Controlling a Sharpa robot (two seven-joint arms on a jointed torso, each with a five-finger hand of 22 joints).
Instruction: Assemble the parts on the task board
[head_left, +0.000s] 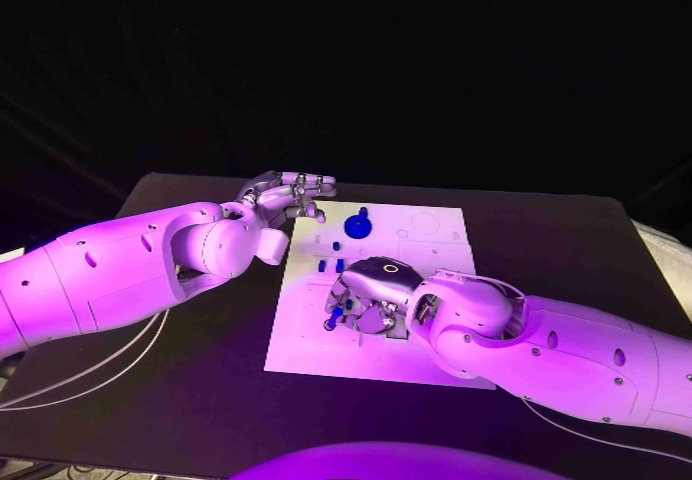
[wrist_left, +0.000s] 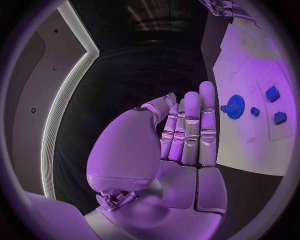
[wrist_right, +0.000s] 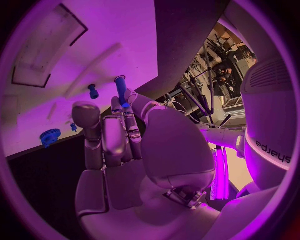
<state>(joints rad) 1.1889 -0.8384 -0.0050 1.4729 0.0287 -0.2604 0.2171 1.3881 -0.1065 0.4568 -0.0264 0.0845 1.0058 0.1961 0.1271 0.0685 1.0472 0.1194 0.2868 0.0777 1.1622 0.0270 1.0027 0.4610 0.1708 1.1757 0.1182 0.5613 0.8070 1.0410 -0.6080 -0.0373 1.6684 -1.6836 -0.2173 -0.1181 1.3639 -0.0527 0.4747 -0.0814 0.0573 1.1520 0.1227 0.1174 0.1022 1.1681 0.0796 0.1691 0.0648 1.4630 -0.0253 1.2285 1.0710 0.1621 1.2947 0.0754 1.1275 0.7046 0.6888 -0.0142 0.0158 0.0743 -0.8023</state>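
1. Black cloth covers the table, and the white task board lies at its middle, lengthwise away from the robot.
2. A blue gear sits on the board's far part, toward the left edge; the left wrist view shows the same gear lying flat with a small blue knob just beside it.
3. A few small blue blocks lie near the board's left edge, nearer the robot than the gear.
4. The left hand hovers at the board's far left corner, fingers straight and pressed side by side, holding nothing; its wrist view shows the hand flat and bare.
5. The right hand is down over the board's middle, pinching a blue peg between thumb and fingers; in the head view the peg pokes out toward the board's left edge.
6. Whether the peg's tip already touches the board is hard to tell, as the hand hides the spot.
7. Judging by the loose pieces, little looks assembled: the gear, knob and blocks seem to rest unseated, and the peg is not yet placed. Most of the work appears to remain.
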